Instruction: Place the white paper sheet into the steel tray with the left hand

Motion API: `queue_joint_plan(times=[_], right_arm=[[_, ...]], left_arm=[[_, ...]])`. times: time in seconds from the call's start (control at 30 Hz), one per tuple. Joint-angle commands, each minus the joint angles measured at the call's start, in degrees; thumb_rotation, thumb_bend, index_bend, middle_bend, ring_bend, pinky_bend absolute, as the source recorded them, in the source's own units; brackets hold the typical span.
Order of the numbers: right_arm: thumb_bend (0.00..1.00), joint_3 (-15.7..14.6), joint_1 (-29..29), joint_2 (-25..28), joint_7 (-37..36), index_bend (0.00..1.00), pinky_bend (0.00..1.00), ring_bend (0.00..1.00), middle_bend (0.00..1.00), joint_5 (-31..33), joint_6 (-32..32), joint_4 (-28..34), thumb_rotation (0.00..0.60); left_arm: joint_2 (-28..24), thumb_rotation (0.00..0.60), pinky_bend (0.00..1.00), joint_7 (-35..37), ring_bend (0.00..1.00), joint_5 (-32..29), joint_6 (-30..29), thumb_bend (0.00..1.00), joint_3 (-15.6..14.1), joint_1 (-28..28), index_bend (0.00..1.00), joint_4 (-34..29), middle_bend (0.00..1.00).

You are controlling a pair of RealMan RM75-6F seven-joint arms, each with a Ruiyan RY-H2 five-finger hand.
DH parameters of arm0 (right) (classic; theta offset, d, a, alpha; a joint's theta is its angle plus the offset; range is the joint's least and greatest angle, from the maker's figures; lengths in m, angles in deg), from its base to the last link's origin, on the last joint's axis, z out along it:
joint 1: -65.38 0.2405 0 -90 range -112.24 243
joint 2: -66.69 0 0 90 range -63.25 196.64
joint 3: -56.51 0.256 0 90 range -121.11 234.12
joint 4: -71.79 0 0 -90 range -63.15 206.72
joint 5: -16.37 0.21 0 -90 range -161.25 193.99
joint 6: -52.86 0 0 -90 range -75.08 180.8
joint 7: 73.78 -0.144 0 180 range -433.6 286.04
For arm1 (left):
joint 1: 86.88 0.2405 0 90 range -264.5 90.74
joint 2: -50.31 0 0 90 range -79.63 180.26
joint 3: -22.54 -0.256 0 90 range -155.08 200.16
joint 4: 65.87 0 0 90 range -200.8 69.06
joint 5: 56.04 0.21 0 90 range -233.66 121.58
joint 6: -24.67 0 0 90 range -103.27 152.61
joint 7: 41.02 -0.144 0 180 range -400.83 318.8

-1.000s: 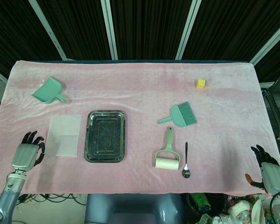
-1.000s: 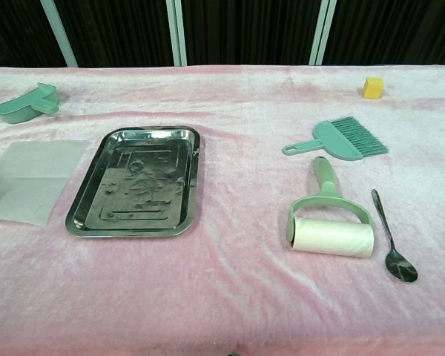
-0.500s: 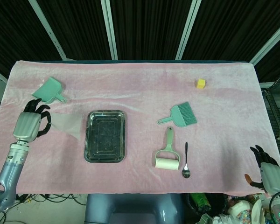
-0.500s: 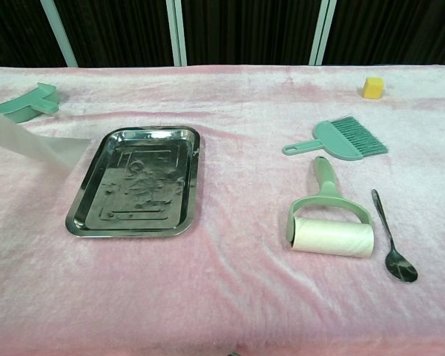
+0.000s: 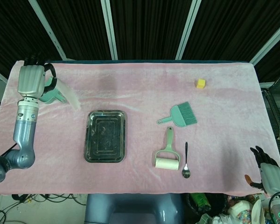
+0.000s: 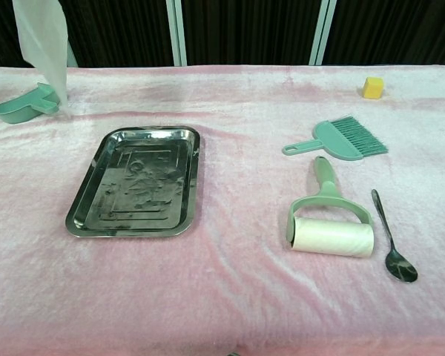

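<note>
White paper sheet point(image 5: 67, 95) hangs limp from my left hand point(image 5: 31, 80), pinched at its top edge, raised well above the table near the green dustpan point(image 6: 22, 106). Steel tray point(image 5: 105, 136) lies to the right, bare. Best carry across slowly, lower trailing corner first so it drapes flat inside the rim. My right hand point(image 5: 269, 173) idles off the table edge, fingers apart, empty.
</note>
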Motion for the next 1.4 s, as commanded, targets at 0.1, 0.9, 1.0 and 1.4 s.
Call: queue_joint_plan(times=[0.1, 0.9, 1.0, 1.4], right_arm=[[0.24, -0.06, 0.04, 0.04, 0.13, 0.00, 0.15, 0.09, 0.00, 0.10, -0.13, 0.10, 0.600], [0.24, -0.21, 0.41, 0.85, -0.03, 0.00, 0.15, 0.09, 0.00, 1.26, -1.47, 0.56, 0.600], [0.24, -0.28, 0.48, 0.95, 0.00, 0.00, 0.15, 0.09, 0.00, 1.36, -1.72, 0.64, 0.600], [0.24, -0.26, 0.43, 0.95, -0.05, 0.00, 0.15, 0.09, 0.00, 0.76, -1.22, 0.25, 0.600]], left_arm=[[3.58, 0.600, 0.08, 3.73, 0.06, 1.66, -4.20, 0.46, -0.07, -1.94, 0.63, 1.56, 0.29], [3.19, 0.600, 0.08, -1.66, 0.06, 1.05, -0.43, 0.46, -20.24, 7.69, 0.64, -17.24, 0.30], [2.73, 0.600, 0.08, -3.95, 0.06, -1.61, 0.85, 0.46, -20.77, 7.45, 0.64, -18.96, 0.30], [5.42, 0.600, 0.08, -10.04, 0.06, -12.05, 1.96, 0.46, -21.10, 6.03, 0.64, -22.51, 0.30]])
